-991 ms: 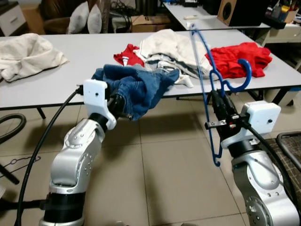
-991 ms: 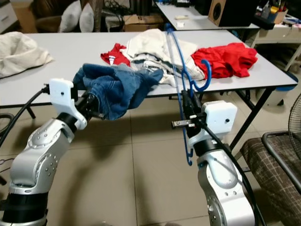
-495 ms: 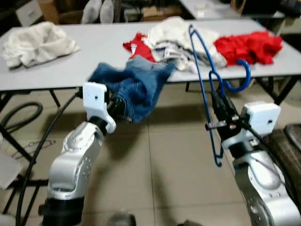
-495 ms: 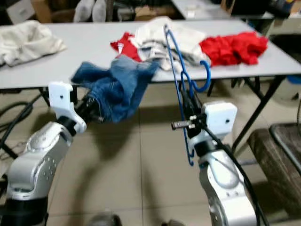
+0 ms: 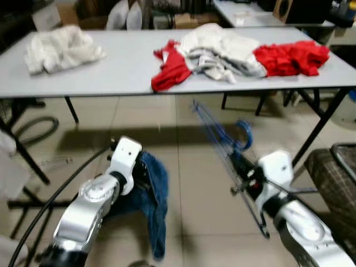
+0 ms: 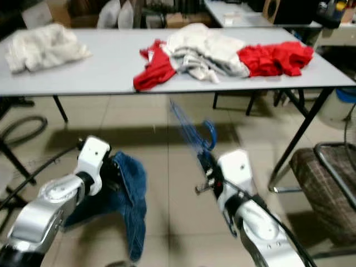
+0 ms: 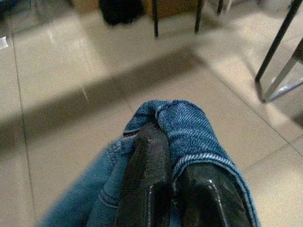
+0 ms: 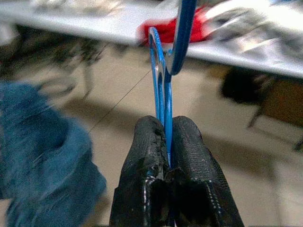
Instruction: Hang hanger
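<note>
A blue wire hanger (image 5: 214, 133) leans tilted over the tiled floor in front of the table, its hook (image 5: 245, 133) curling to the right. My right gripper (image 8: 168, 127) is shut on the hanger's wires, and it sits low at the right (image 5: 240, 167). A pair of blue jeans (image 5: 153, 200) hangs limp from my left gripper (image 7: 165, 156), which is shut on a fold of the denim. That arm is low at the left, and the jeans droop toward the floor. The jeans also show as a blur (image 8: 42, 156) beside the hanger.
A long grey table (image 5: 111, 78) stands ahead with a white cloth (image 5: 61, 47), a red garment (image 5: 172, 69), pale clothes (image 5: 222, 50) and a red cloth (image 5: 295, 55). Its dark leg (image 5: 322, 122) slants at right. A plaid chair (image 5: 334, 172) is at right, a black hose (image 5: 36, 128) at left.
The view has pulled back from the table. Both arms have dropped lower: the jeans now hang down by the floor and the hanger leans lower and more tilted. Both grips are unchanged.
</note>
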